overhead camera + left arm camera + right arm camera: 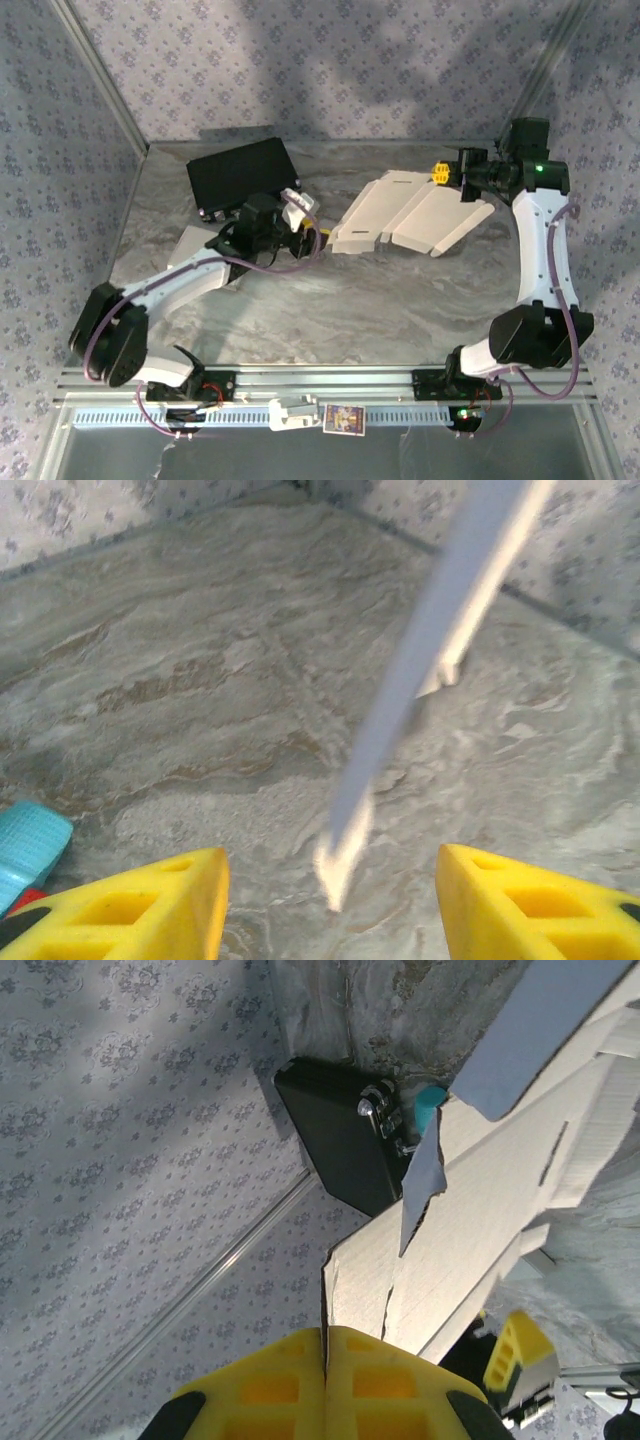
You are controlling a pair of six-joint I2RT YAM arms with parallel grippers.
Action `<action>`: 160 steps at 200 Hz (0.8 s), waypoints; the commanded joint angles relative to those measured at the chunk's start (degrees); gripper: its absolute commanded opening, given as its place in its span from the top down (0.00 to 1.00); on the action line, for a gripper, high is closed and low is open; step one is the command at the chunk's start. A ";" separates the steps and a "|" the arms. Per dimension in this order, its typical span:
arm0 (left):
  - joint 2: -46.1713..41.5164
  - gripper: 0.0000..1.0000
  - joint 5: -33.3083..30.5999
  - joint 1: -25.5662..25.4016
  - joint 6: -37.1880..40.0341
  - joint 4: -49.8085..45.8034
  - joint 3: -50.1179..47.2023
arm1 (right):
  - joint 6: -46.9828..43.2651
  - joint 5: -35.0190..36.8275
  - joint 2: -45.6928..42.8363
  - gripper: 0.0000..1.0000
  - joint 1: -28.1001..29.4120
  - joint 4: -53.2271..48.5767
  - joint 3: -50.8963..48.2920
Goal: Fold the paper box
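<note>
One edge of paper box [410,212] sits clamped in right tool [325,1348].

No word, brand, number or sign could be read anywhere. A small printed card [343,418] sat at six o'clock on the near rail [120,415]. Its print was too small to make out.

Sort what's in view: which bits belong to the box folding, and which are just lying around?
In the job:
- paper box, flat, not yet folded
- right gripper, shut on the box's edge
- left gripper, open at the box's other end

Lying about:
- black case at the back
- white sheet on the left
- small card at the near edge
</note>
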 commanded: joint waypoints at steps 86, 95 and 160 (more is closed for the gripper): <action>9.87 0.42 -4.99 0.86 4.20 2.73 3.38 | 0.76 -3.23 0.27 1.00 -0.50 -0.65 1.07; 9.91 0.41 -5.71 1.13 4.08 3.38 3.39 | 0.88 -3.19 0.29 1.00 -0.54 -0.69 1.07; 12.07 0.42 2.91 -2.23 3.07 2.55 5.07 | 1.77 -3.67 -0.66 1.00 -0.35 0.44 -0.48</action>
